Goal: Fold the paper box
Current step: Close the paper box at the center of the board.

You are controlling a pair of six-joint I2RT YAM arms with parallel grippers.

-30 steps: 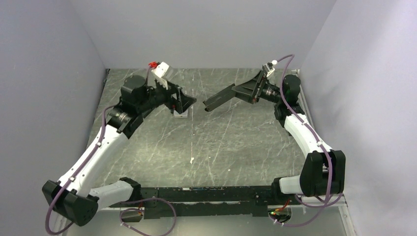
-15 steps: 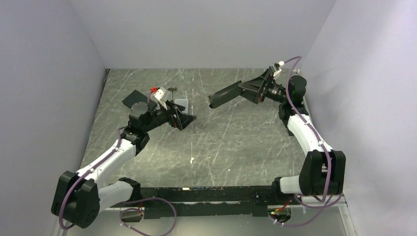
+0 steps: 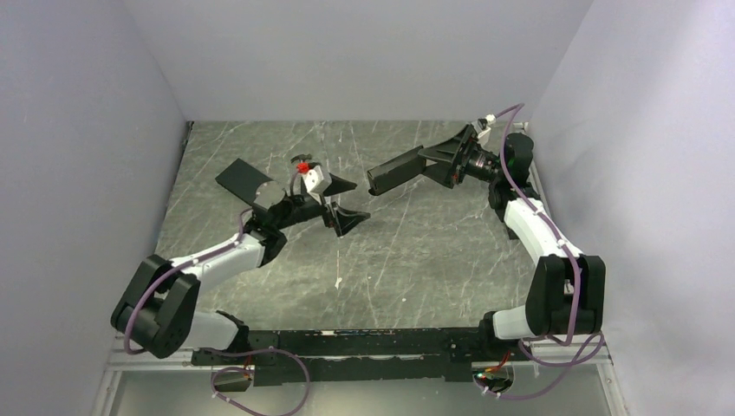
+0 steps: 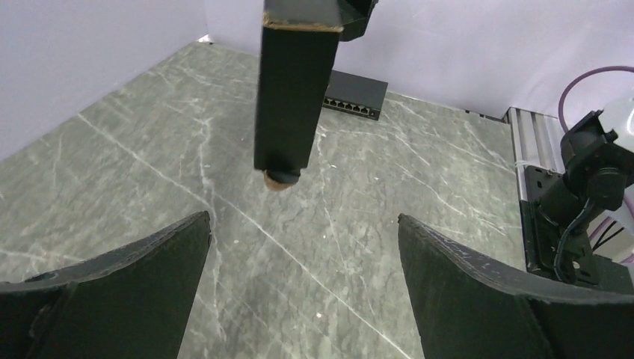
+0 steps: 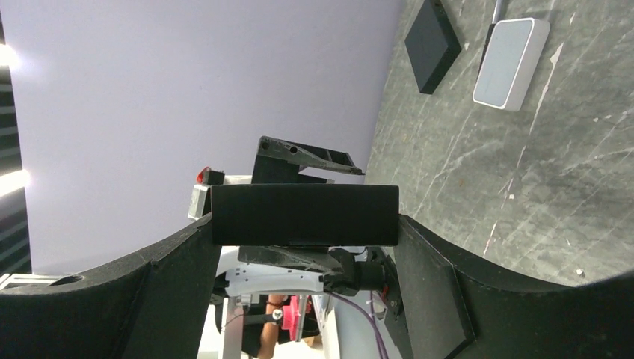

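Currently: right gripper [image 5: 304,223] is clamping the paper box [image 3: 394,173] across its width, mid-air over the table [image 3: 416,260] (jaws wide, box filling the gap). Box long axis is running from that gripper toward the left gripper [image 4: 303,224], which is gaping fully and holding nothing. Free end is hanging just ahead of it, not touching. L arm is nearer that end. Count: 1 box, 1 black slab [image 5: 430,41], 1 silver-grey case [image 5: 512,63].

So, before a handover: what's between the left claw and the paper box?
Nothing. In the left wrist view the open left claw faces the paper box hanging ahead, with only bare table beneath the gap; the top view agrees.
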